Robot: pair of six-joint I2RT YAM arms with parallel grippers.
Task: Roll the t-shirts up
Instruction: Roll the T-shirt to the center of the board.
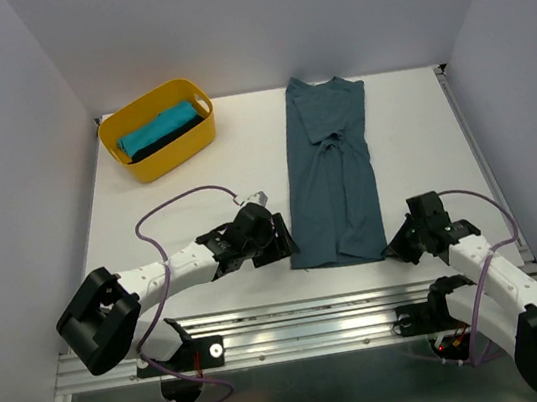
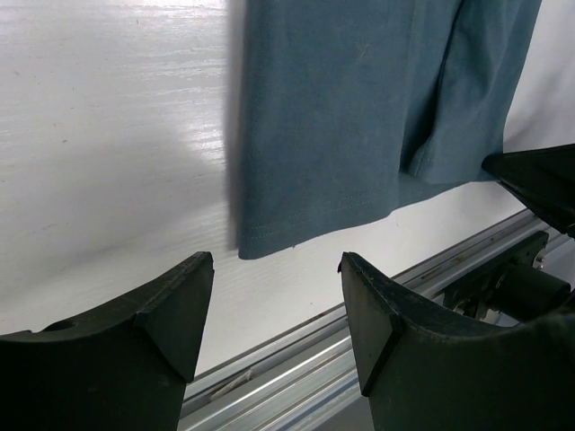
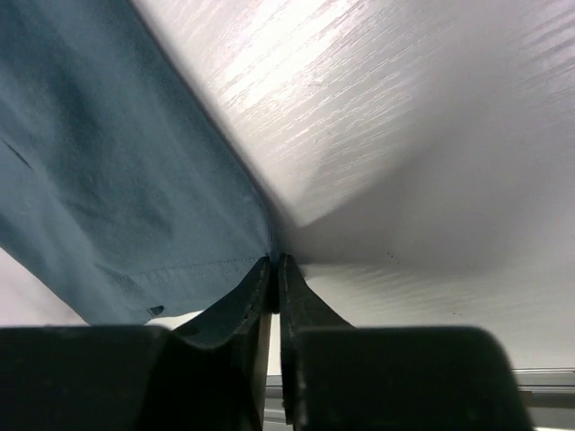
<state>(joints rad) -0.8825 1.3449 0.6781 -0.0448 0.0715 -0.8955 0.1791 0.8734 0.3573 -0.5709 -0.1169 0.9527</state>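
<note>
A slate-blue t-shirt lies flat on the white table, folded into a long strip with its hem toward me. My left gripper is open beside the hem's left corner; in the left wrist view its jaws stand wide apart and empty just short of the shirt. My right gripper is at the hem's right corner; in the right wrist view its jaws are pressed together on the shirt's edge. A turquoise tee and a black tee lie in the basket.
The yellow plastic basket stands at the back left of the table. An aluminium rail runs along the near edge below the shirt's hem. White walls close in both sides and the back.
</note>
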